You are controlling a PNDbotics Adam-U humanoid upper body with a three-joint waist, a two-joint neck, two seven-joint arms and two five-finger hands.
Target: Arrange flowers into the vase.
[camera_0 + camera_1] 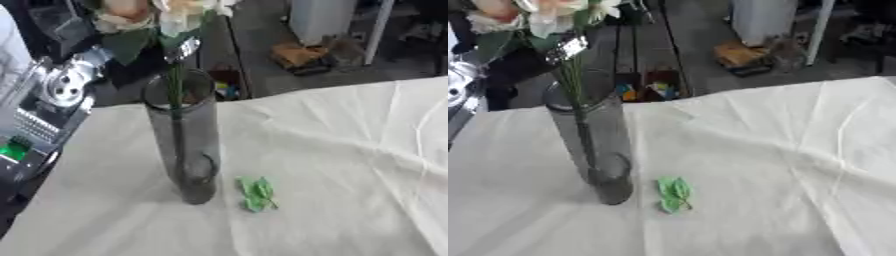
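Observation:
A tall smoky glass vase (185, 145) stands upright on the white tablecloth (350, 165). Green flower stems (178, 90) run down into it. Pale cream and peach blooms (149, 12) sit high above the rim at the top edge. My left arm (61, 85), silver and black, comes in from the left. My left hand (514, 67) shows only as a dark shape just behind the stems above the vase rim. A small shiny piece (181, 49) sits on the stems there. A loose green leaf sprig (257, 194) lies on the cloth just right of the vase base.
The cloth is creased and spreads wide to the right of the vase. Beyond the far table edge lies a dark floor with a crate of coloured things (647, 90), a brown bundle (302, 55) and a white unit (319, 17).

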